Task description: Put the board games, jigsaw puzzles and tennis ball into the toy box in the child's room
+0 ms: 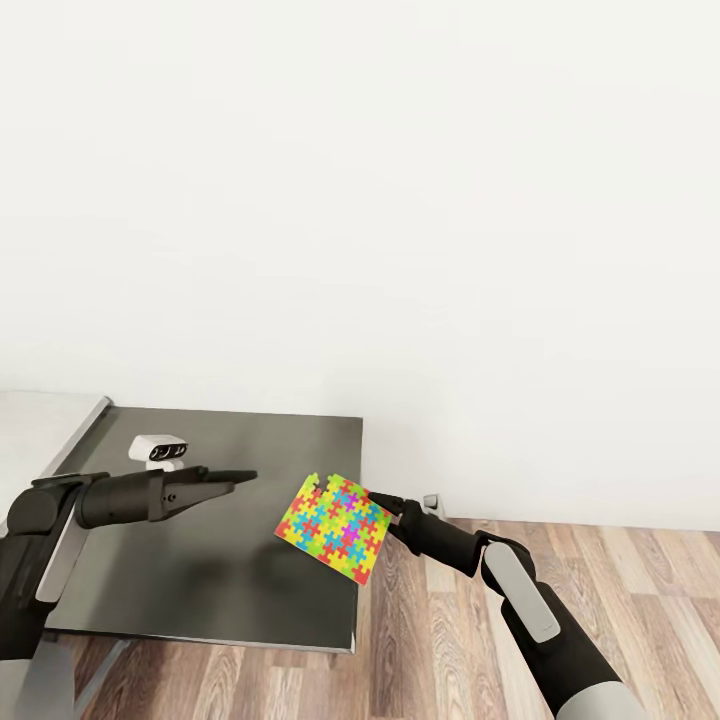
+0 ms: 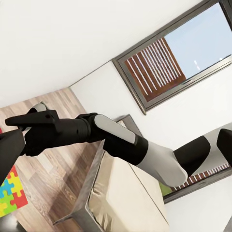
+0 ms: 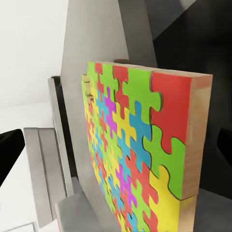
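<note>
My right gripper (image 1: pixel 374 501) is open around one edge of a jigsaw puzzle (image 1: pixel 335 528), a flat board of yellow, red, blue and green pieces with a wooden rim. It hangs tilted over the right edge of the table's dark grey unit (image 1: pixel 250 580). In the right wrist view the jigsaw puzzle (image 3: pixel 130 145) stands close between the fingers. My left gripper (image 1: pixel 243 481) hovers open over the dark unit, pointing at the puzzle from a short way off. A corner of the puzzle (image 2: pixel 9 193) shows in the left wrist view. The bed (image 2: pixel 125 193) lies beyond the right arm. The toy box, board games and tennis ball are out of view.
A small white device with two lenses (image 1: pixel 158 449) is the camera on my left wrist. A white wall stands close behind. Wood-plank floor (image 1: pixel 600 570) spreads to the right. A dark-framed window (image 2: pixel 179 53) is beyond the bed.
</note>
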`<state>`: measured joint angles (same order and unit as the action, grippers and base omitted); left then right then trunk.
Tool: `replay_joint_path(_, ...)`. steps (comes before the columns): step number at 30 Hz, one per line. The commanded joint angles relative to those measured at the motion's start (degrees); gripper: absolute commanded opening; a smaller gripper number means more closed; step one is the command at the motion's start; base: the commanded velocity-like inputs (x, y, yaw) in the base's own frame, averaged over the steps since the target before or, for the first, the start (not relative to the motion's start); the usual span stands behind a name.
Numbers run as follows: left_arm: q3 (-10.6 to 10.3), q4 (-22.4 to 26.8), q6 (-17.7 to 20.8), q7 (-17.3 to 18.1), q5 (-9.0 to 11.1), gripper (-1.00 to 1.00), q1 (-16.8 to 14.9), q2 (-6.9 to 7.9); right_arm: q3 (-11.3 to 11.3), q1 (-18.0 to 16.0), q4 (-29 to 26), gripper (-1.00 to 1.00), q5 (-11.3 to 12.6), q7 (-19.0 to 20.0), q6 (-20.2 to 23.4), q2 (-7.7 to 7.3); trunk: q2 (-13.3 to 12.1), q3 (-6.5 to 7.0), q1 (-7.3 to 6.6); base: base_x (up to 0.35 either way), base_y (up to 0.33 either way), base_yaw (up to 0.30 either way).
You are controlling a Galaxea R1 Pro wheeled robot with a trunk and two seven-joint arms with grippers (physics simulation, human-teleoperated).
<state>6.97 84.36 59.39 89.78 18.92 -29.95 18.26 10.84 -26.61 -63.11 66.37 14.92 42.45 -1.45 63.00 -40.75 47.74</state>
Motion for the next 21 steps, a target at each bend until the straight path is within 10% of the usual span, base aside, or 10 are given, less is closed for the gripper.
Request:
replay_joint_path(1,0.00,0.01,0.61,0.22,-0.03,1.00,-0.02,0.02,0.06,-0.03,0.00,1.00,-0.10,0.21,0.09,-0.04,0.03,-0.04,0.00,0.000,0.001,0.000)
replay_joint_path(2,0.01,0.01,0.61,0.22,-0.03,1.00,-0.02,0.02,0.06,-0.05,0.00,-1.00,-0.10,0.21,0.09,-0.04,0.03,-0.04,0.00,0.000,0.000,0.000)
replay_joint_path(14,0.11,-0.06,0.61,0.22,0.08,1.00,0.32,0.15,0.00,-0.02,0.00,-1.00,-0.03,0.27,0.09,-0.11,-0.37,0.14,-0.22,0.000,0.000,0.000)
replay_joint_path(21,0.15,-0.08,0.61,0.22,4.02,1.00,0.57,0.19,-0.07,-0.02,0.00,-1.00,-0.02,0.28,0.16,-0.13,-3.18,1.39,-1.76,0.000,0.000,0.000)
